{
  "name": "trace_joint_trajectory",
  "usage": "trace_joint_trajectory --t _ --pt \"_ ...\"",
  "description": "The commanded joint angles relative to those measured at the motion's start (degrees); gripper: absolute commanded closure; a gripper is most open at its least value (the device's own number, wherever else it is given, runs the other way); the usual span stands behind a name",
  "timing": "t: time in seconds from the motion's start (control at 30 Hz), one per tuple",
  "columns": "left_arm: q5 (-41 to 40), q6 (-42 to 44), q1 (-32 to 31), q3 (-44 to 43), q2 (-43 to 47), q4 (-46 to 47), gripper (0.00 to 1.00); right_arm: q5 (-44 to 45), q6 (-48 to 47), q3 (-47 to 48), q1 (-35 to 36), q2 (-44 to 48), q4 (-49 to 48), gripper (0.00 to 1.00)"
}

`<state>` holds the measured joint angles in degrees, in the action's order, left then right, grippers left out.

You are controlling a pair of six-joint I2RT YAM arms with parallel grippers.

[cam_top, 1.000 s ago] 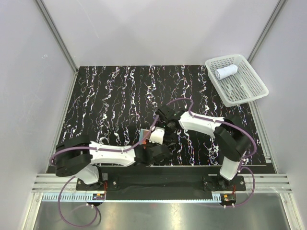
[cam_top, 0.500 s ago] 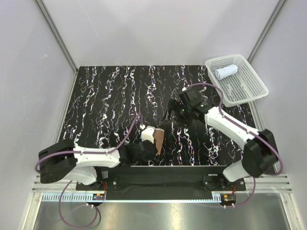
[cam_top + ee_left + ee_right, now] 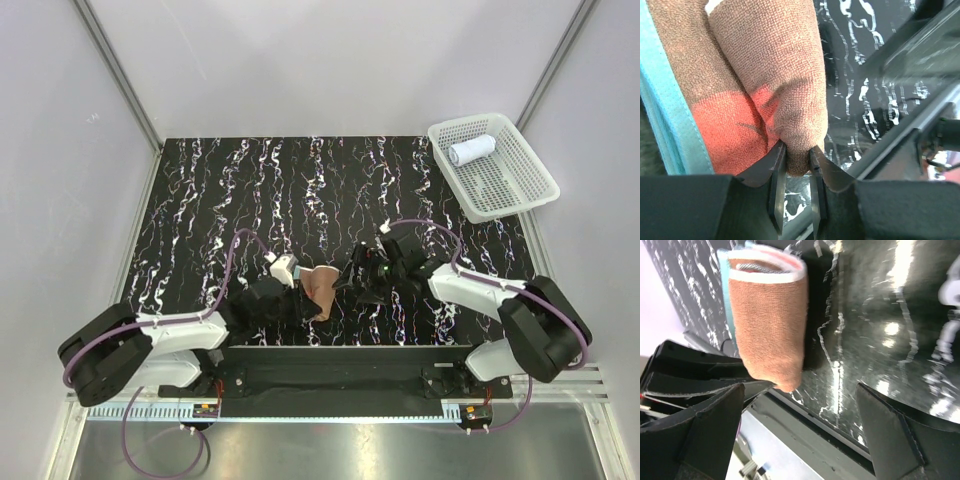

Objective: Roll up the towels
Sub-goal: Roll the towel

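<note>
The orange-red towel (image 3: 320,290) is loosely folded over with its brown side out, near the table's front edge. In the left wrist view its brown fold (image 3: 775,75) fills part of the frame, with orange-red and teal edging beside it. My left gripper (image 3: 797,162) is shut on the fold's lower end; from above the left gripper (image 3: 303,300) sits just left of the fold. My right gripper (image 3: 353,282) stands wide open just right of it. In the right wrist view the brown fold (image 3: 770,320) ends between the spread jaws of the right gripper (image 3: 800,390), untouched. A white rolled towel (image 3: 471,150) lies in the basket.
The white mesh basket (image 3: 520,190) stands at the back right corner of the black marbled table (image 3: 230,200). The table's front edge and metal rail (image 3: 805,440) run close under the folded towel. Grey walls close in left, right and behind.
My right gripper opened wide, swung away toward the back right, then came back beside the folded towel. The left arm drew back to the left, keeping its grip on the towel.
</note>
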<state>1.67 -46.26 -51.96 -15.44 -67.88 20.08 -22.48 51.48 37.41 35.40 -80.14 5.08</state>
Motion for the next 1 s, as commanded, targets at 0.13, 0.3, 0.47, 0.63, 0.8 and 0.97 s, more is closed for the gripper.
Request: trace_joint_trajectory --t 0.13,0.3,0.47,0.63,0.8,0.97 --pt "12.47 -4.36 3.89 3.57 -5.33 13.57 0.81 -1.78 2.65 -0.05 3.71 -5.11 -16.14 0.02" --pt "13.71 -4.98 5.47 3.93 -5.6 14.56 0.81 -1.07 2.74 0.91 3.89 -9.41 -15.8 0.07" --pt "13.8 -5.16 6.87 4.81 -3.32 14.11 0.81 -2.13 3.18 0.82 3.98 -12.23 -18.26 0.23" --pt "14.06 -5.24 7.14 4.72 -3.05 14.2 0.8 -2.13 3.62 1.09 4.59 -13.9 -20.54 0.34" --pt "13.97 -4.19 7.14 3.84 -2.96 12.27 0.74 -1.16 3.8 1.88 5.82 -14.43 -20.73 0.58" --pt "9.15 -0.07 6.96 0.07 0.28 0.16 0.54 2.87 1.44 4.5 6.35 -12.68 -11.35 0.71"
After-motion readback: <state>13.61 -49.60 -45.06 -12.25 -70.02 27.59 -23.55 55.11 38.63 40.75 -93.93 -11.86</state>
